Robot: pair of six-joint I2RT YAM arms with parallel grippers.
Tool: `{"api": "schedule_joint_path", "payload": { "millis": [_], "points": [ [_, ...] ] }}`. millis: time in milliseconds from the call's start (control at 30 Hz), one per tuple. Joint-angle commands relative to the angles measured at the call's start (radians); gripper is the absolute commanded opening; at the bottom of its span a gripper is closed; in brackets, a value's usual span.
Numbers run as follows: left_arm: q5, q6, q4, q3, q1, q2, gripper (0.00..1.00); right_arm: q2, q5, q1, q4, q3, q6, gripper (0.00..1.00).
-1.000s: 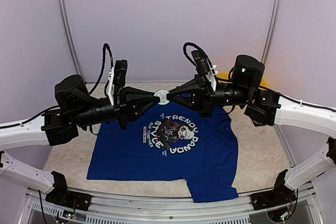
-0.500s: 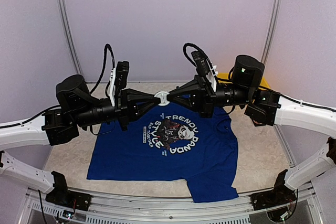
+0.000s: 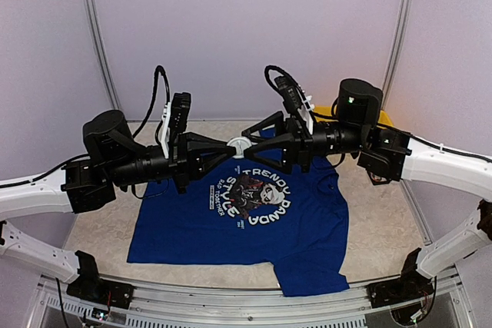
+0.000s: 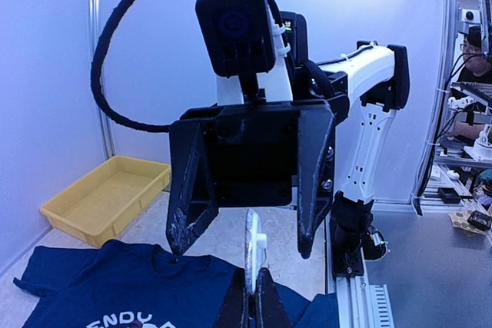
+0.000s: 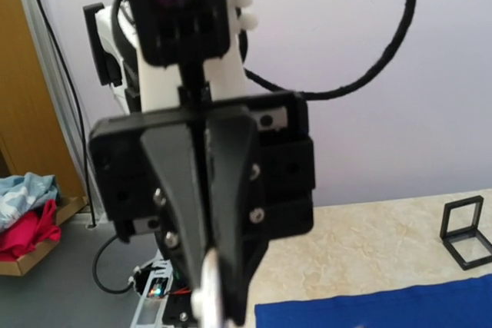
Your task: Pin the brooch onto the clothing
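The brooch (image 3: 238,145), a white round disc, hangs in the air above the collar of the clothing (image 3: 254,220), a royal-blue T-shirt with a white panda print spread flat on the table. My left gripper (image 3: 230,146) is shut on the disc's edge. The left wrist view shows the brooch (image 4: 253,247) edge-on between my closed fingers (image 4: 240,306). My right gripper (image 3: 246,147) faces it from the right, open, one finger on each side of the disc without touching it. In the right wrist view the brooch (image 5: 206,291) is blurred, and that gripper's own fingers are out of frame.
A yellow tray (image 4: 104,197) sits at the table's back right, behind my right arm. A small black square frame (image 5: 467,232) stands on the beige tabletop (image 3: 108,228). Off the table lies a pile of cloth (image 5: 27,220). White curtain walls enclose the back.
My right gripper has opened off the brooch. My left gripper has finished closing on it. The brooch has stayed in place.
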Motion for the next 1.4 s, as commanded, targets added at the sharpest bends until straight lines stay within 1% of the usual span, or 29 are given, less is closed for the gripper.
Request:
{"api": "schedule_joint_path", "payload": {
  "millis": [0,133,233,333,500,600,667,733,800,867,900,967,1033,1067,1133,1167,1267,1367],
  "points": [
    [0.024,0.031,-0.017,0.032,-0.006,0.002,0.00,0.032,-0.024,-0.005,-0.022,0.044,0.008,0.53],
    [0.035,0.031,-0.005,0.026,-0.007,0.002,0.00,0.044,-0.028,-0.005,-0.052,0.063,0.005,0.47],
    [0.053,0.031,0.001,0.024,-0.009,0.000,0.00,0.043,-0.017,-0.005,-0.064,0.063,-0.001,0.37],
    [0.079,0.066,-0.010,0.028,-0.009,0.006,0.00,0.049,-0.012,-0.005,-0.064,0.065,-0.002,0.31],
    [0.139,0.104,-0.015,0.015,-0.021,-0.007,0.00,0.066,-0.006,-0.006,-0.088,0.082,-0.003,0.16],
    [0.159,0.130,-0.015,0.013,-0.043,-0.014,0.00,0.081,0.006,-0.005,-0.117,0.099,-0.004,0.13],
    [0.146,0.158,-0.022,0.014,-0.062,-0.017,0.00,0.092,0.020,-0.005,-0.135,0.109,-0.004,0.12],
    [0.136,0.169,-0.030,0.019,-0.070,-0.012,0.00,0.101,0.024,-0.005,-0.148,0.117,-0.004,0.13],
    [0.126,0.167,-0.034,0.020,-0.070,-0.008,0.00,0.098,0.014,-0.006,-0.150,0.117,-0.010,0.16],
    [0.075,0.162,-0.027,0.014,-0.071,-0.016,0.00,0.089,-0.001,-0.006,-0.167,0.117,-0.036,0.20],
    [0.038,0.159,-0.026,0.007,-0.071,-0.020,0.00,0.078,-0.019,-0.006,-0.186,0.115,-0.064,0.25],
    [-0.019,0.164,-0.030,-0.003,-0.064,-0.031,0.00,0.043,-0.086,-0.005,-0.249,0.102,-0.153,0.40],
    [-0.030,0.165,-0.043,-0.005,-0.055,-0.040,0.00,-0.013,-0.136,-0.005,-0.317,0.071,-0.271,0.53],
    [-0.034,0.165,-0.049,-0.004,-0.055,-0.042,0.00,-0.041,-0.146,-0.006,-0.341,0.053,-0.302,0.56],
    [-0.039,0.166,-0.064,0.004,-0.054,-0.038,0.00,-0.080,-0.128,-0.005,-0.353,0.049,-0.317,0.58],
    [-0.043,0.166,-0.071,0.008,-0.054,-0.035,0.00,-0.091,-0.092,-0.006,-0.333,0.048,-0.306,0.57],
    [-0.045,0.166,-0.077,0.017,-0.055,-0.025,0.00,-0.104,0.030,-0.006,-0.208,0.019,-0.236,0.49],
    [-0.055,0.165,-0.079,0.026,-0.054,-0.018,0.00,-0.086,0.010,-0.004,-0.152,0.027,-0.204,0.43]
  ]
}}
